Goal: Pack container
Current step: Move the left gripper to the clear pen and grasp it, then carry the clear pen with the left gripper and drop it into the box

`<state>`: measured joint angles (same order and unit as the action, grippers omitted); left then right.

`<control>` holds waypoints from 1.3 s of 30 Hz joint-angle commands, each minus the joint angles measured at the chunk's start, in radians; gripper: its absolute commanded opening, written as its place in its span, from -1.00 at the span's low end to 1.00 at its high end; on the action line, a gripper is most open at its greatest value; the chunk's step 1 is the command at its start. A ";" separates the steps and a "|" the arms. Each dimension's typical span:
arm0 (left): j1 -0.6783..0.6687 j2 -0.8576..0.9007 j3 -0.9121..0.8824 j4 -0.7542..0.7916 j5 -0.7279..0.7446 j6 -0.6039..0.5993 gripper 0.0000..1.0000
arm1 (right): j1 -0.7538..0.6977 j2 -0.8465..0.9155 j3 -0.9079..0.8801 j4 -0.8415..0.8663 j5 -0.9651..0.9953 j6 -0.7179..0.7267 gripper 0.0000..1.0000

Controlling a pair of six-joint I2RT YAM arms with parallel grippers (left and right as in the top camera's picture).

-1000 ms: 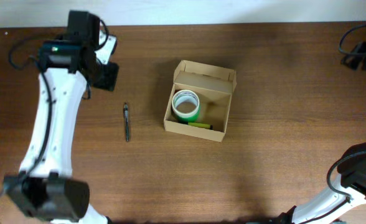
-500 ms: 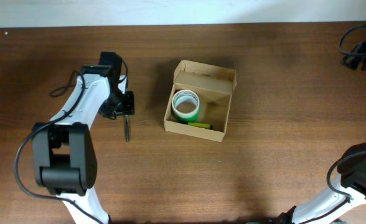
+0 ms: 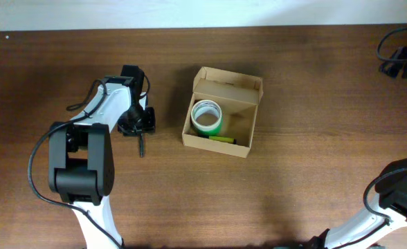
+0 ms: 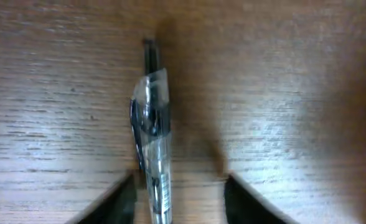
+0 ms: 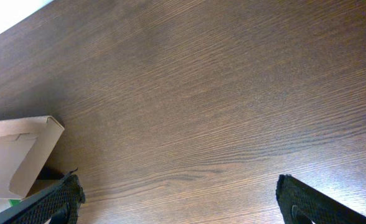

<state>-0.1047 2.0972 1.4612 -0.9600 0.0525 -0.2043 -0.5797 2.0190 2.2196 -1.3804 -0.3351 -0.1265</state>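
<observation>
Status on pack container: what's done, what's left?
Done: tape roll and a yellow-green item lie in the box. In hand: left gripper, open, straddles the pen on the table, not yet gripping. Left: grasp pen, drop it in, probably close the flap. Right gripper open, holding nothing.

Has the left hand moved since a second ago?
Yes. In the overhead view the left hand has come down the frame and to the right, closer to the container. It now sits open over the upper end of the pen.
</observation>
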 commanded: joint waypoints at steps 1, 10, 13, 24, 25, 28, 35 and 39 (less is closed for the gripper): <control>0.001 0.033 -0.010 0.009 0.012 -0.008 -0.84 | 0.003 -0.002 0.000 0.001 -0.009 0.008 0.97; 0.003 0.011 0.060 -0.010 0.015 0.203 -0.97 | 0.003 -0.002 0.000 0.000 -0.009 0.008 0.98; -0.001 -0.027 0.183 -0.048 0.039 0.437 -0.97 | 0.003 -0.002 0.000 0.000 -0.009 0.008 0.98; -0.201 -0.155 0.586 -0.238 0.039 1.132 -0.97 | 0.003 -0.002 0.000 0.001 -0.009 0.008 0.98; -0.235 -0.157 0.592 -0.254 0.039 1.173 -0.97 | 0.003 -0.002 0.000 0.000 -0.009 0.008 0.98; -0.342 -0.154 0.593 -0.320 0.038 1.287 -0.97 | 0.003 -0.002 0.000 0.000 -0.009 0.008 0.98; -0.511 -0.100 0.590 -0.448 0.038 1.429 -0.97 | 0.003 -0.002 0.000 0.000 -0.009 0.008 0.98; -0.551 -0.056 0.588 -0.451 0.039 1.428 -0.96 | 0.003 -0.002 0.000 0.000 -0.009 0.008 0.98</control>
<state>-0.6365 1.9953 2.0571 -1.4048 0.0795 1.1606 -0.5797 2.0190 2.2196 -1.3804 -0.3351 -0.1261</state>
